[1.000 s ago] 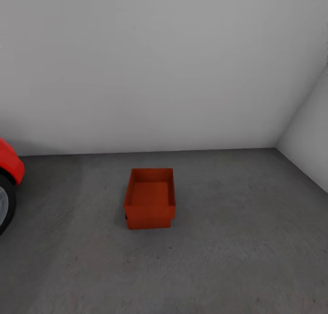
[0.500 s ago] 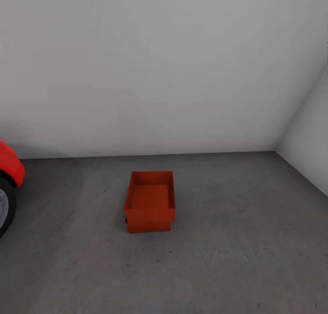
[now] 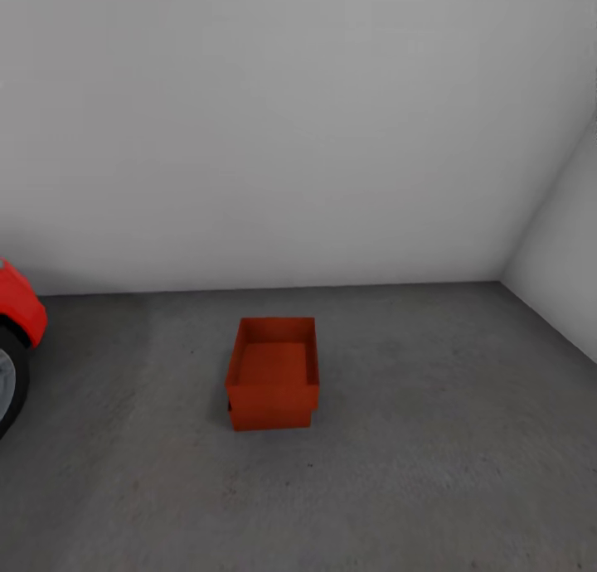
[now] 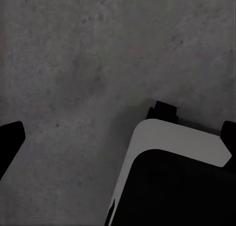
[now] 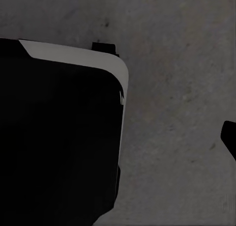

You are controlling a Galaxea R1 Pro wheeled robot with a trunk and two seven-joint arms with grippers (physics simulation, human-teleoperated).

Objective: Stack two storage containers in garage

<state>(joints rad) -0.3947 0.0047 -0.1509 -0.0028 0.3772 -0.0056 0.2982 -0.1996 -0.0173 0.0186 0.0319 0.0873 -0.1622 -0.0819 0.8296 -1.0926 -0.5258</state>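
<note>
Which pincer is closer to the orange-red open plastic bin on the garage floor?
Cannot tell, left or right. The orange-red bin sits on the grey concrete floor ahead; the left pincer and right pincer both hang over bare concrete beside the robot's base.

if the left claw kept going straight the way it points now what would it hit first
Most likely the bare concrete floor: the left wrist view looks along the open left claw onto plain grey concrete, with nothing between. How far off the floor is can't be judged.

One orange-red storage container (image 3: 273,373) is sitting on the grey concrete floor (image 3: 431,439), though its stepped front is making it hard to rule out two stacked. One red car (image 3: 18,307) is peeking in, showing one wheel (image 3: 8,381). Two white walls (image 3: 290,124) are meeting at one corner.
</note>
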